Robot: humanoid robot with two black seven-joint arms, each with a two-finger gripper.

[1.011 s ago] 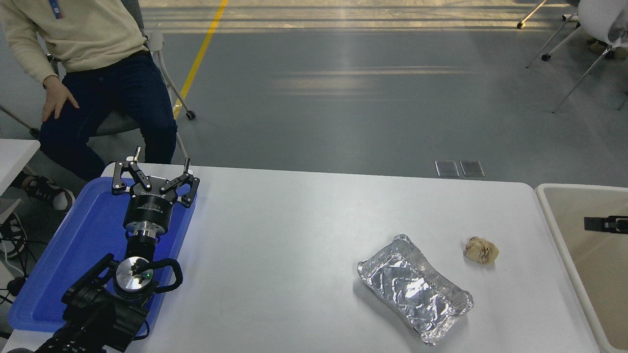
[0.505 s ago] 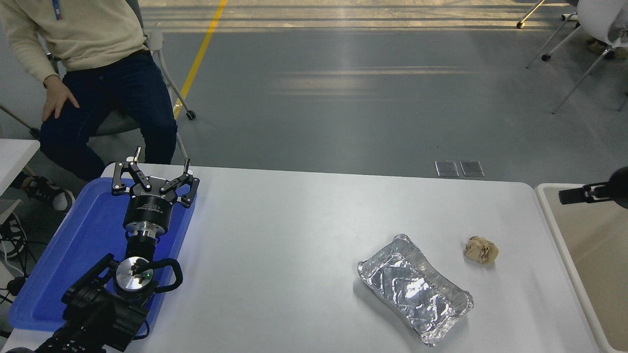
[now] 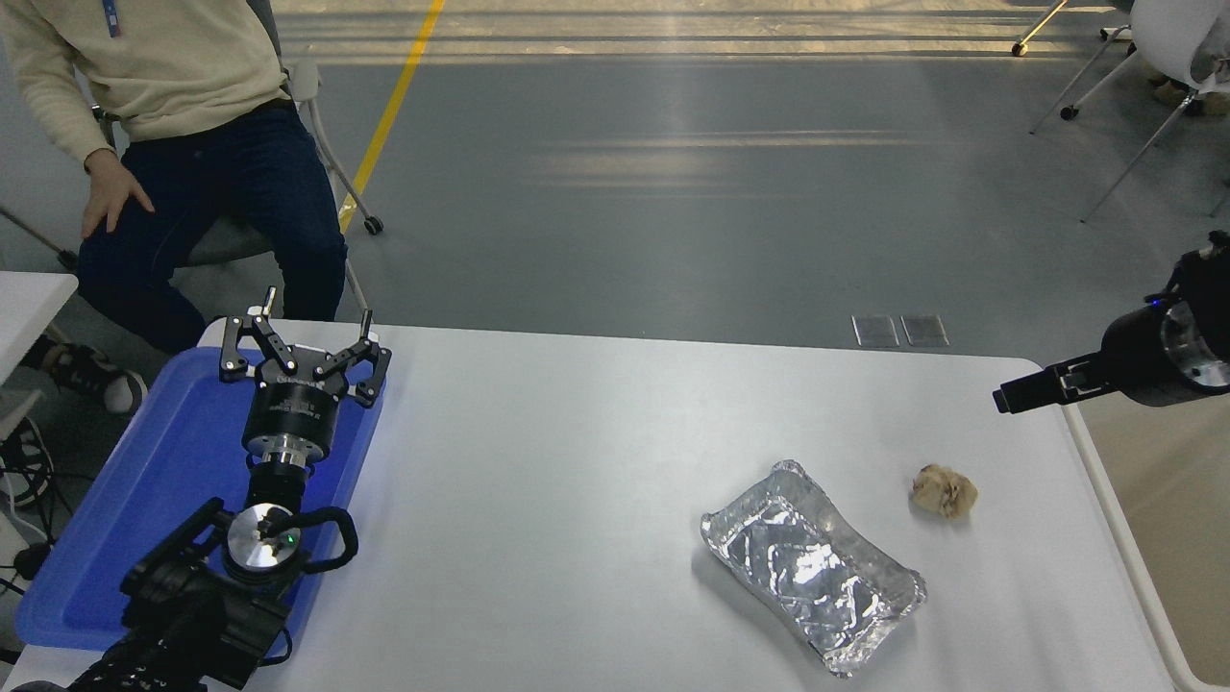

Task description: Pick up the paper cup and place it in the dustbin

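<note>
The paper cup shows nowhere in the head view. The cream-beige dustbin [image 3: 1187,538] stands past the table's right edge, cut off by the picture. My right gripper [image 3: 1005,398] reaches in from the right edge, pointing left, over the table's far right corner and the dustbin's rim. It is seen side-on and holds nothing visible. My left gripper [image 3: 300,329] is parked open over the blue tray [image 3: 183,452] at the lower left.
A crinkled silver foil tray [image 3: 812,567] lies on the white table [image 3: 577,461] right of centre, with a crumpled tan paper ball [image 3: 945,490] beside it. A person sits on a chair [image 3: 317,115] beyond the table's far left corner.
My right gripper has risen from above the dustbin and moved left, now over the table's far right corner. The left arm, foil tray and paper ball have not moved.
</note>
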